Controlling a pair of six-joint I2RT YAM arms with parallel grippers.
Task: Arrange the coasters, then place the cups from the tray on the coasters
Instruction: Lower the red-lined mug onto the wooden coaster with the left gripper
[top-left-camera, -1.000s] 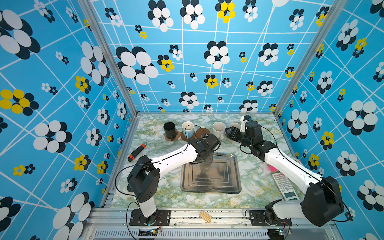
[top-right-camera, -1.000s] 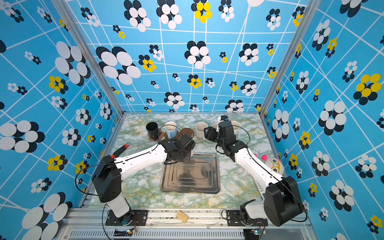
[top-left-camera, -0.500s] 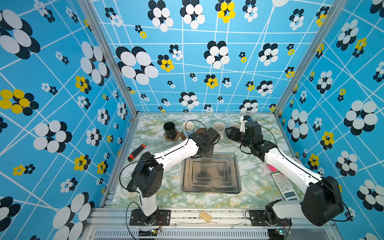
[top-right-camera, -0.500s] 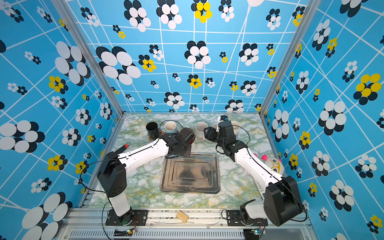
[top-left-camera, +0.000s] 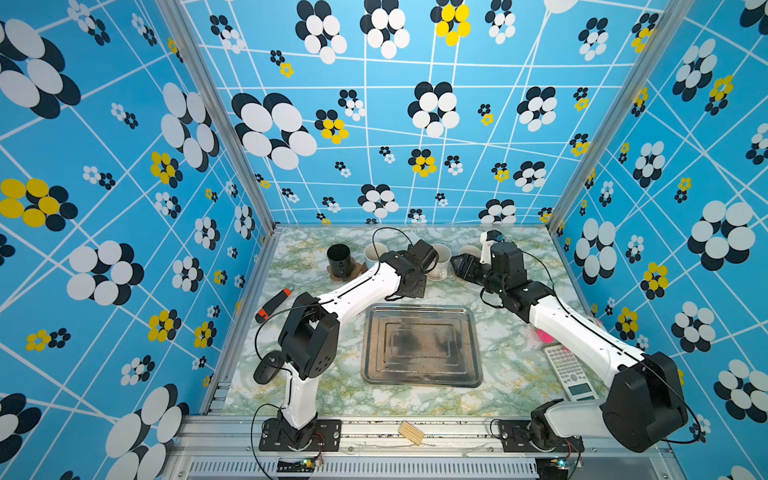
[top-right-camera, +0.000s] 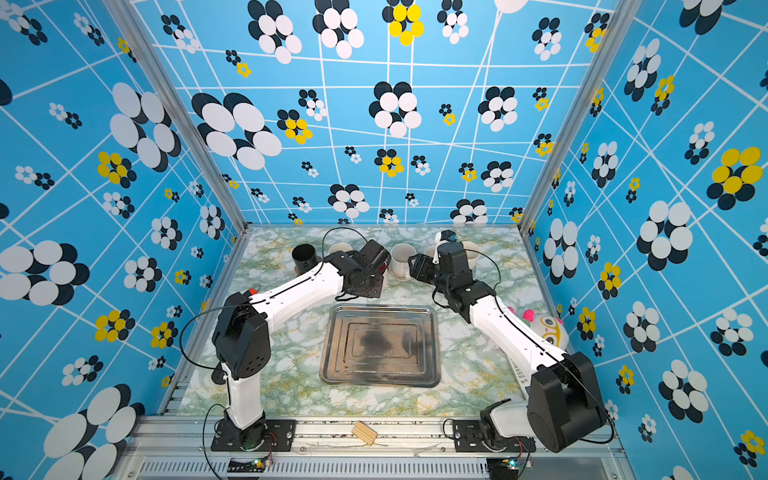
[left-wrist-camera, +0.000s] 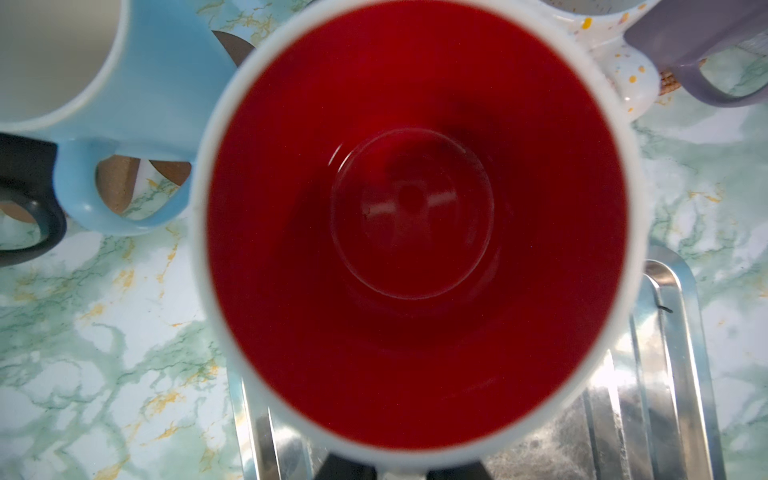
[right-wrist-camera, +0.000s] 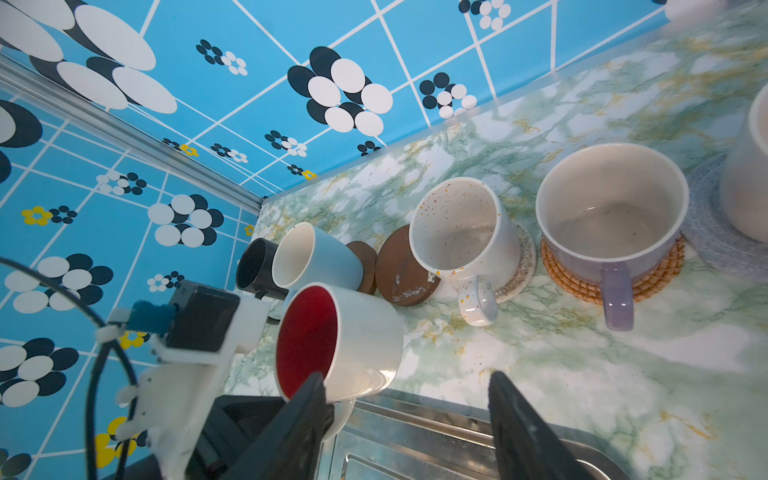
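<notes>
Left gripper (left-wrist-camera: 401, 471) clamped on red-lined mug (left-wrist-camera: 415, 228), over tray (left-wrist-camera: 665, 374) rim

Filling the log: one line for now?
left gripper: shut on red-inside mug | right gripper: open, empty | tray: empty | dark-brown coaster: bare

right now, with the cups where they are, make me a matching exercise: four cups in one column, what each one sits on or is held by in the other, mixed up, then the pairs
Cups
1. speckled white cup
2. lavender cup
3. white cup with red inside
4. cream cup

Where
a. on the grey spiral coaster
b. held by the left gripper
c. on the whitish lacy coaster
d. on the woven rattan coaster

Pairs: 1-c, 2-d, 3-b, 4-a
</notes>
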